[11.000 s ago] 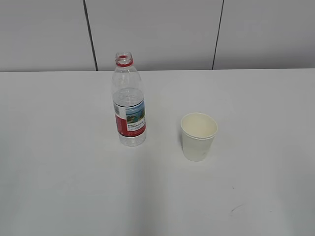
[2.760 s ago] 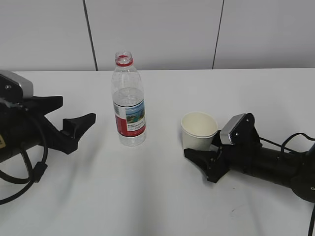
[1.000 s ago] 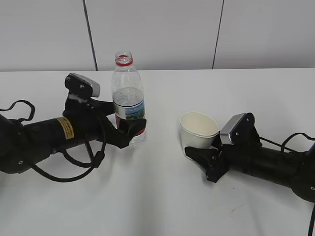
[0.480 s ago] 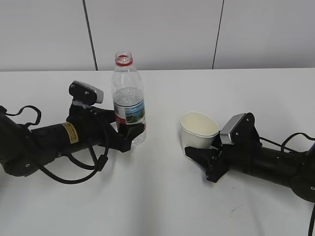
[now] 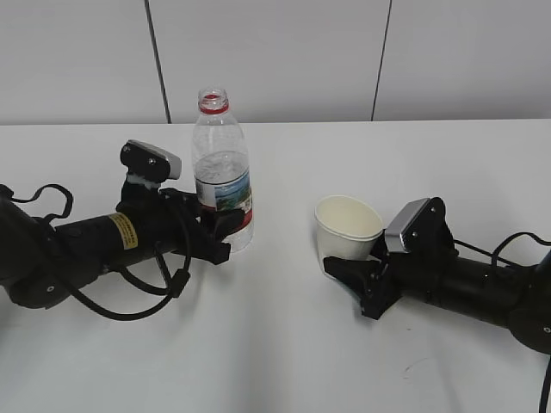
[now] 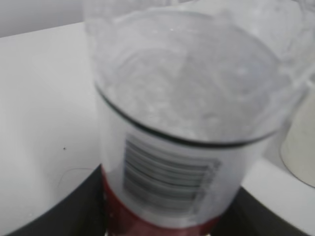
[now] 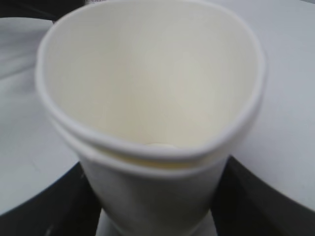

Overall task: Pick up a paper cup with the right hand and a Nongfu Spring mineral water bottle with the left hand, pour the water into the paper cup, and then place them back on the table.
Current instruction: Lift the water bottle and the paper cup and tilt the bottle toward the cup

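The clear Nongfu Spring bottle [image 5: 221, 172], uncapped, with a red neck ring and a red-and-white label, stands upright left of centre on the white table [image 5: 275, 344]. Water [image 5: 222, 168] fills it to above the label. My left gripper [image 5: 220, 234] is shut on its lower body. In the left wrist view the bottle [image 6: 182, 123] fills the frame between my black fingers [image 6: 69, 211]. My right gripper [image 5: 349, 265] is shut on the empty paper cup [image 5: 347, 228], which tilts slightly left. In the right wrist view the cup [image 7: 152, 98] has its rim squeezed out of round.
A small dark scuff mark [image 5: 414, 367] lies on the table near the front right. A grey panelled wall [image 5: 275, 60] runs behind the table's far edge. The cup's side also shows at the right edge of the left wrist view [image 6: 300, 152].
Over the last second my left gripper closed on the bottle, and the bottle has shifted slightly left and up. The right gripper and the tilted cup have not moved.
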`<state>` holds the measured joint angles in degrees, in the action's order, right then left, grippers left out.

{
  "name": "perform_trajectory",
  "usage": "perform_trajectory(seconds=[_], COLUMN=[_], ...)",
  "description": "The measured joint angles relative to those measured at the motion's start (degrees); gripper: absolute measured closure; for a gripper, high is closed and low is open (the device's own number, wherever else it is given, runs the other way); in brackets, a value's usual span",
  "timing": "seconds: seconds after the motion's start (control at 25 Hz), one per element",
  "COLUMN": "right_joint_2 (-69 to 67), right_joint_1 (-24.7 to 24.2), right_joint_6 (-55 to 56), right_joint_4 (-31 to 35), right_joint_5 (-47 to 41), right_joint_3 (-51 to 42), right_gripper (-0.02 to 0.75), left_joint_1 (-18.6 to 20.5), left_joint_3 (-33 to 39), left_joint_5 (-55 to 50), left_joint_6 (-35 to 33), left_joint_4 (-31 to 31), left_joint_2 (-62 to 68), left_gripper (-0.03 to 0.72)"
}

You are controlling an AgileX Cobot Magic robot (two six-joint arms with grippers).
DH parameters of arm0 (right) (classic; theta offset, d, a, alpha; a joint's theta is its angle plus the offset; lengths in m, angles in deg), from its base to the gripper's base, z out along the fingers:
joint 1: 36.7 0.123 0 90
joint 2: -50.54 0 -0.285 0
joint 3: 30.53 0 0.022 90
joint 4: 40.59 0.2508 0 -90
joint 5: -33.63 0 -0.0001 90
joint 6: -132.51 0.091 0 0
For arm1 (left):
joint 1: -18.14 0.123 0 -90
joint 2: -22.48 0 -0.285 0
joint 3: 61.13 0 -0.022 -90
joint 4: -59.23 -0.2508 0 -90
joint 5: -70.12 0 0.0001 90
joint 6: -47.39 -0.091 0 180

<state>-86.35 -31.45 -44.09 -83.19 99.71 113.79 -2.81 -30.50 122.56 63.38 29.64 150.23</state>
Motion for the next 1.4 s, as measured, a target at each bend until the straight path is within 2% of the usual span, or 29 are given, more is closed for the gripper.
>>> perform_trajectory(seconds=[0.16, 0.4, 0.64, 1.0, 1.16, 1.4], right_joint_2=[0.0, 0.9, 3.4, 8.0, 8.7, 8.7], right_joint_1=[0.0, 0.0, 0.0, 0.0, 0.0, 0.0], right_joint_6=[0.0, 1.1, 4.1, 7.7, 9.0, 12.2], right_joint_4=[-0.9, -3.1, -5.2, -6.4, -7.5, -10.2], right_joint_5=[0.0, 0.0, 0.0, -0.1, -1.6, -2.9], right_joint_3=[0.0, 0.0, 0.0, 0.0, 0.0, 0.0], right_gripper=[0.3, 0.3, 0.3, 0.3, 0.3, 0.3], left_joint_1=[0.0, 0.0, 0.0, 0.0, 0.0, -0.3], left_joint_3=[0.0, 0.0, -0.1, -0.5, -3.6, -8.9], left_joint_5=[0.0, -0.5, -7.7, -14.6, -22.1, -29.9], left_joint_6=[-0.3, -1.7, -5.0, -13.4, -16.4, -16.8], left_joint_4=[0.1, 0.0, -0.2, -0.2, -0.2, -2.2], left_joint_2=[0.0, -0.3, -5.3, -11.1, -11.7, -11.7], left_gripper=[0.372, 0.379, 0.379, 0.38, 0.38, 0.38])
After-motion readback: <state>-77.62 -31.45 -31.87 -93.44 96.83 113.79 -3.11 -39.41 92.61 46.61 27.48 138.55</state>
